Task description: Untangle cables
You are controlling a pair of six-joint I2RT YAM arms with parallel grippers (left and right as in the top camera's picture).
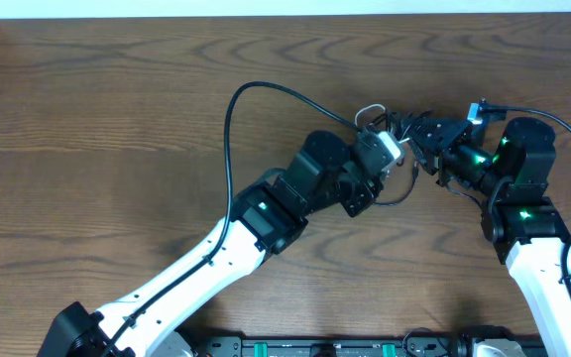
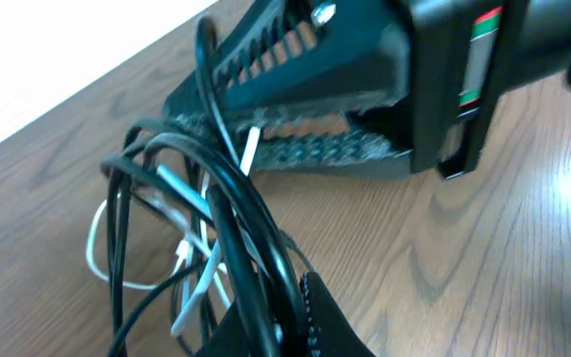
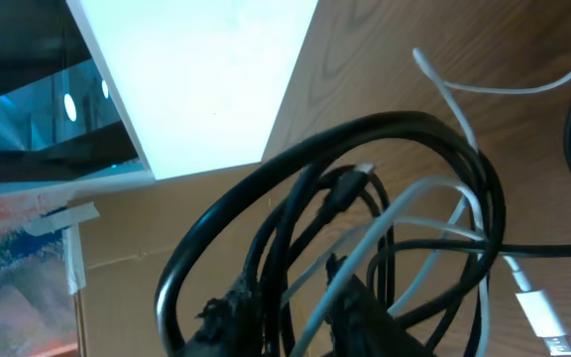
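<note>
Left wrist view, nearest: one dark finger [image 2: 315, 322] of the left gripper [image 1: 395, 150] at the lower edge. Its partner is out of frame, so I cannot tell whether this gripper is clenched or released. Black strands run down against that finger.

Just beyond: the cables [image 2: 216, 213], a loose bunch of black cords looped over one another. A thin white cable [image 2: 97, 248] threads through them and bows out to the left. The bunch stands partly off the table [image 2: 484, 258].

Behind the bunch: the right gripper [image 2: 191, 109], ribbed fingers lying nearly level and drawn together at the tips. Black strands pass between those tips and a short white piece shows in the gap farther back. It reads as clenched on the cables.

Right wrist view: the same cords rise from between the right gripper's own fingers in wide black loops, with white strands crossing them and a white plug [image 3: 538, 312] at lower right.

Overhead: both grippers meet right of centre toward the far edge, tips nearly touching, the tangle between them. A small white loop pokes out on the far side. A thicker black wire [image 1: 229, 149] arcs wide from the left arm toward its wrist.
</note>
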